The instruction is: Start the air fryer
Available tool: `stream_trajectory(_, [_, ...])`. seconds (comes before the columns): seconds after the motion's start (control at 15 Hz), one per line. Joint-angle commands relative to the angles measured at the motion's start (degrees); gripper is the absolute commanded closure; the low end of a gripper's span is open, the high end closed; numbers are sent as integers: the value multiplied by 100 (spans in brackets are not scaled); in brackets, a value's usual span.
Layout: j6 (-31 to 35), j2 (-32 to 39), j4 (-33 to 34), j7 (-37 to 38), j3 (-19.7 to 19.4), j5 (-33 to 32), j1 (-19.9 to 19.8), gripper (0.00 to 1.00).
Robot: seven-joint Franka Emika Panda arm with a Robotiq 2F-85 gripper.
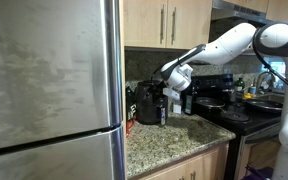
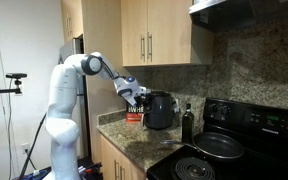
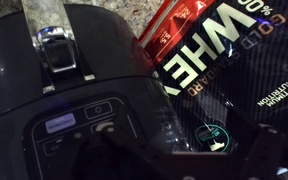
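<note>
The gripper (image 2: 135, 95), fully open, is hovering just above the air fryer (image 2: 159, 110) on the granite counter (image 2: 134, 137) beside a whey tub (image 3: 234, 50), the start press apparently not yet made.

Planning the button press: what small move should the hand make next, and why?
Probably ease the hand down toward the touch panel on the air fryer: it hovers above, beside the whey tub, apparently not touching the panel.
</note>
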Motion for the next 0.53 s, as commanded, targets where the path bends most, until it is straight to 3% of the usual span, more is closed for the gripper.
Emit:
stream_trajectory(0.0, [-83,48,-28,123,-49,-79,14,0])
stream_trajectory(0.2, [-53,112,-147,565,-190,-332,57,0])
stream_trajectory(0.47, [-30,112,-83,406,-93,-227,21,0])
